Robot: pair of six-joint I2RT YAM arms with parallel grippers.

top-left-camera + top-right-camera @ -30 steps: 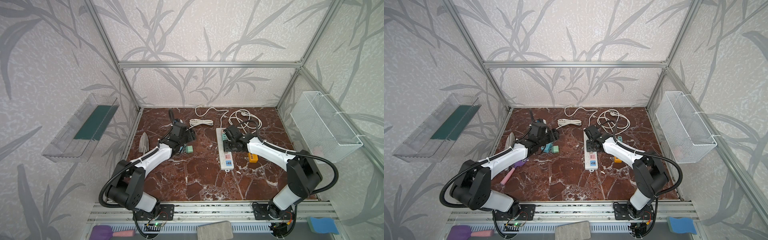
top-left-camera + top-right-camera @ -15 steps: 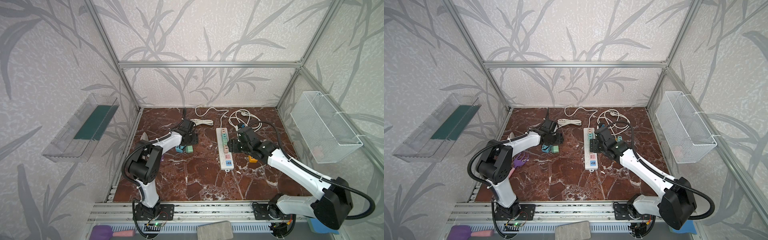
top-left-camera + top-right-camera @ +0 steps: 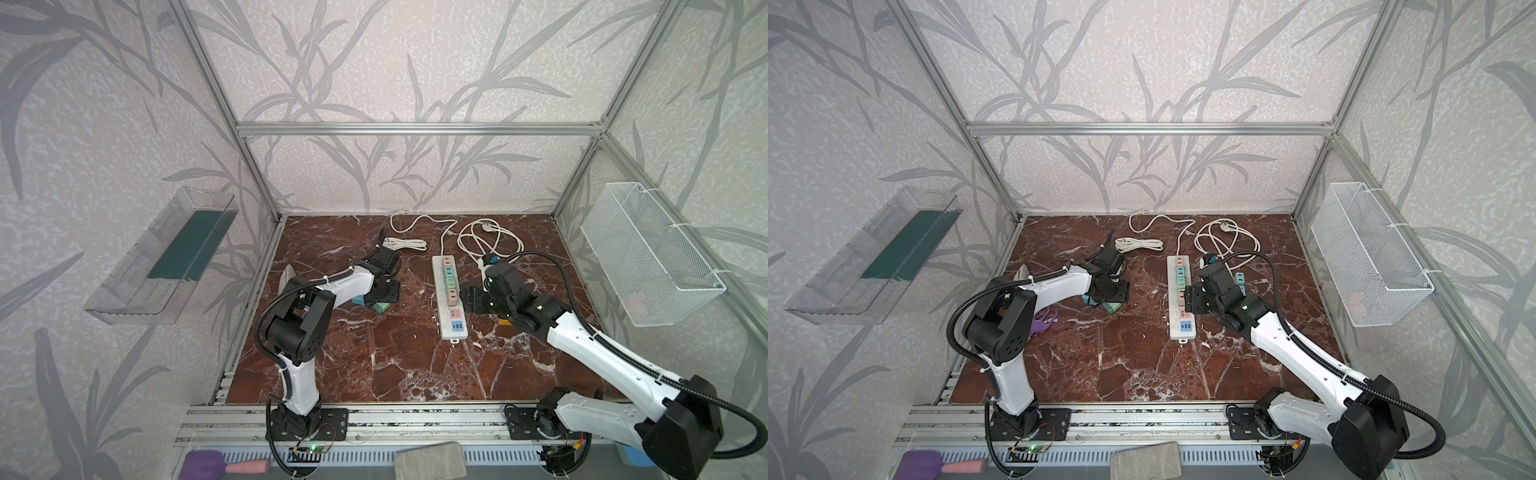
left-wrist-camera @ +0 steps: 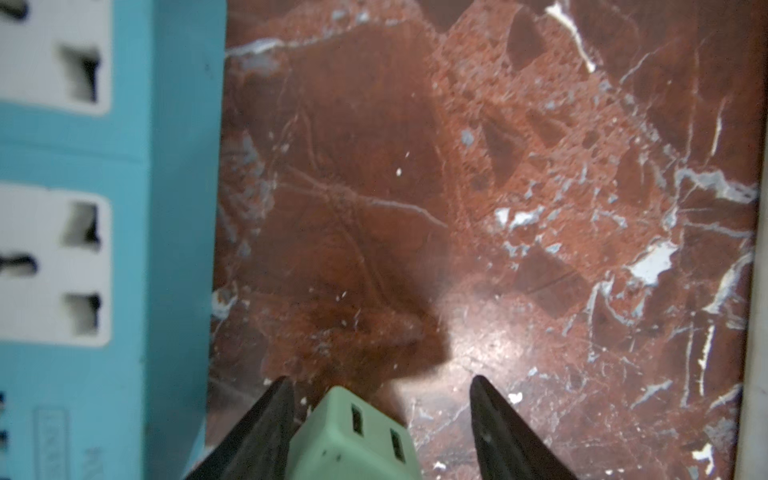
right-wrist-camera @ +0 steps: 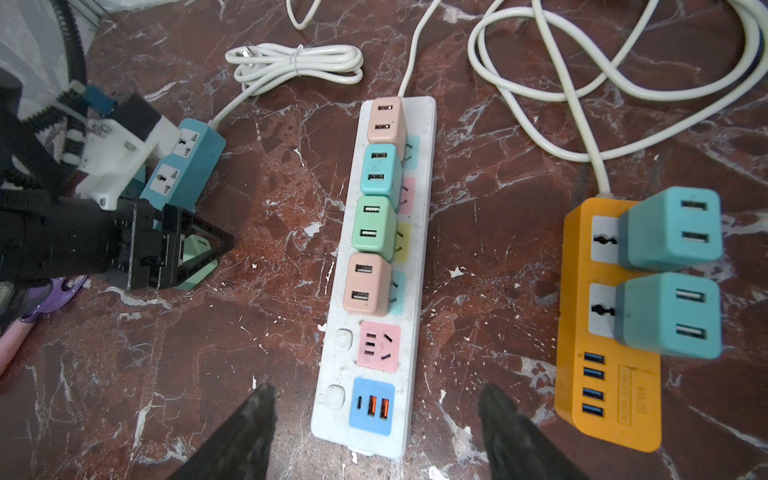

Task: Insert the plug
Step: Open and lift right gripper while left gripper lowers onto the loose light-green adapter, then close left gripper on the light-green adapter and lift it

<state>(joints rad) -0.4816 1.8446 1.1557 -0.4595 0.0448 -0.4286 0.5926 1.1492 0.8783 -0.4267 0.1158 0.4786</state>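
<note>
**Item 1, loose green plug** (image 4: 357,436): mint, two slots on its face. Lies on the bench (image 3: 374,353), left side, just beside the blue power strip (image 4: 174,208), whose visible sockets are free.

**Item 2, left tool** (image 4: 380,379): lowered over the loose green plug, fingers apart and straddling it. One finger (image 4: 266,428) is against the plug's side; the other is clear of it, with marble showing in the gap. Not clamped.

**Item 3, right tool** (image 5: 376,386): fingers spread wide, nothing between them. Hangs above the near end of the white power strip (image 5: 419,120).

**Item 4, white power strip**: middle of the bench, lying lengthwise. Carries a row of four seated plugs (image 5: 372,222): peach, teal, green, peach. The pink socket (image 5: 379,347) next in line is free.

**Item 5, orange power strip** (image 5: 606,399): to the right of the white one and apart from it. Two teal plugs (image 5: 673,228) are seated in it.

**Item 6, white cables** (image 3: 405,244): bundled and looped at the back of the bench.

**Item 7, fittings**: wire basket (image 3: 648,257) on the right wall, clear tray (image 3: 137,282) on the left wall
</note>
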